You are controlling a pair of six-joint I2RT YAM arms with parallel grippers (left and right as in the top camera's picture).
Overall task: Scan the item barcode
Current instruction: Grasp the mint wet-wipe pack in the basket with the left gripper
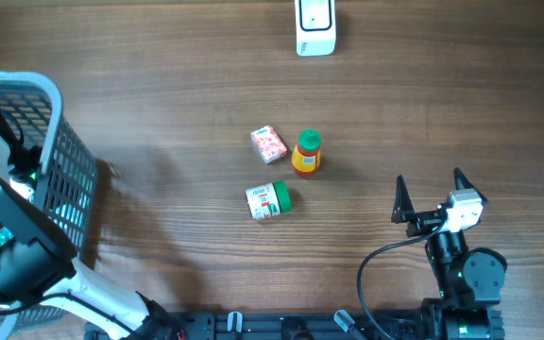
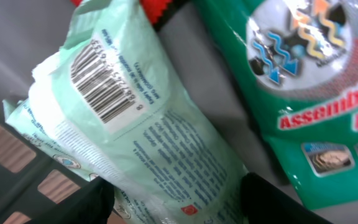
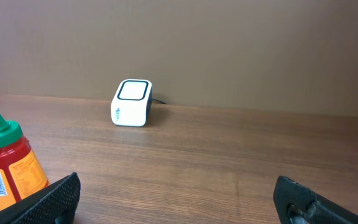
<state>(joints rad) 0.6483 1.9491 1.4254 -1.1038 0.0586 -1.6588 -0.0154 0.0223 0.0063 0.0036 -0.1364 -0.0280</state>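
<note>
**1. Scanner** (image 1: 314, 26): white, squarish, with a pale, dark-edged window on top. It stood at the far edge of the wooden table (image 1: 159, 57) and is the landmark for all entries.

**2. Basket** (image 1: 64, 179): grey mesh, far to the left of the scanner and nearer the robot.

**3. Pale green packet** (image 2: 160, 143): the item for scanning. It lay inside the basket, far left of the scanner. Its printed side faced the left wrist camera, with the barcode (image 2: 104, 93) in plain view near 1 end.

**4. Green packet** (image 2: 316, 93): lay beside entry 3 in the basket. A red item (image 2: 157, 7) was partly seen past both.

**5. Left gripper** (image 2: 179, 202): down in the basket, partly open, with 1 finger on each side of the pale green packet's end. It could not be told whether the fingers pressed on it.

**6. Right gripper** (image 1: 430, 184): to the right of the scanner and nearer the robot. Its jaws were spread wide, held nothing and pointed toward the scanner.

**7. Loose goods, 3 pieces**, all nearer the robot than the scanner:
- Red-and-white carton (image 1: 268, 144), slightly to the left.
- Orange bottle (image 1: 306, 154) with a green cap, upright, just beside the carton.
- White-and-green container (image 1: 268, 200), on its side and nearest the robot.
</note>
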